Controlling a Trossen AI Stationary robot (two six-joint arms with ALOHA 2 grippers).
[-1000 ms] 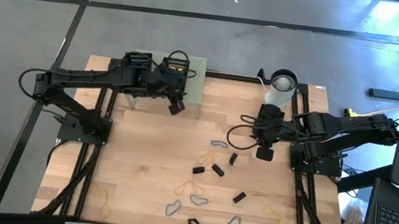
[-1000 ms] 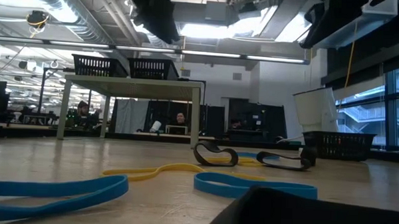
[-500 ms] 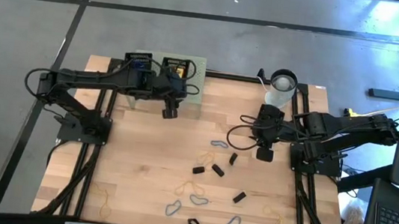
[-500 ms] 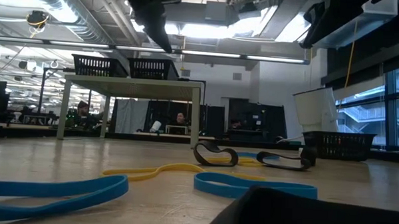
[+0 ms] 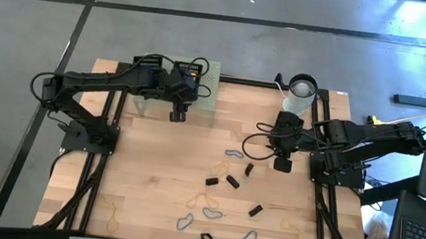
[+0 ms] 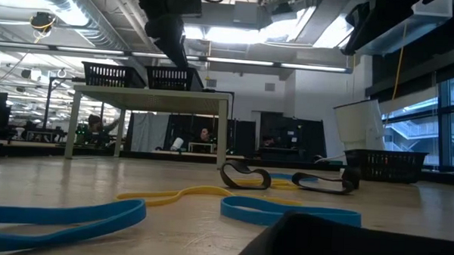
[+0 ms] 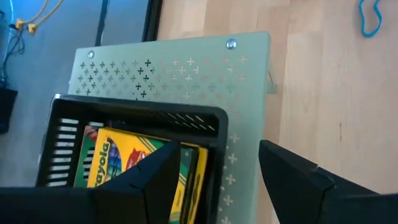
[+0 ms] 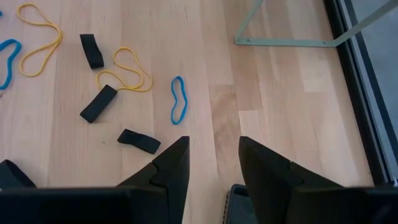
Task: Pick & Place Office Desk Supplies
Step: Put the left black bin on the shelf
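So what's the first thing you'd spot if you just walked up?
The left fingers hang open over a black basket holding yellow crayon boxes, up on the pale green perforated stand at the table's far edge. Below, black loops and blue bands lie scattered mid-table.

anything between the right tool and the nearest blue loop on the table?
Nothing: in the right wrist view only bare wood separates the right tool from the small blue elastic loop. A flat black band lies off to one side.

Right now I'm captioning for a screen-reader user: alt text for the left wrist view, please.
The left gripper, fingers open and empty, hangs over a black basket holding a yellow crayon box, which sits on a pale green perforated stand on the wooden table.
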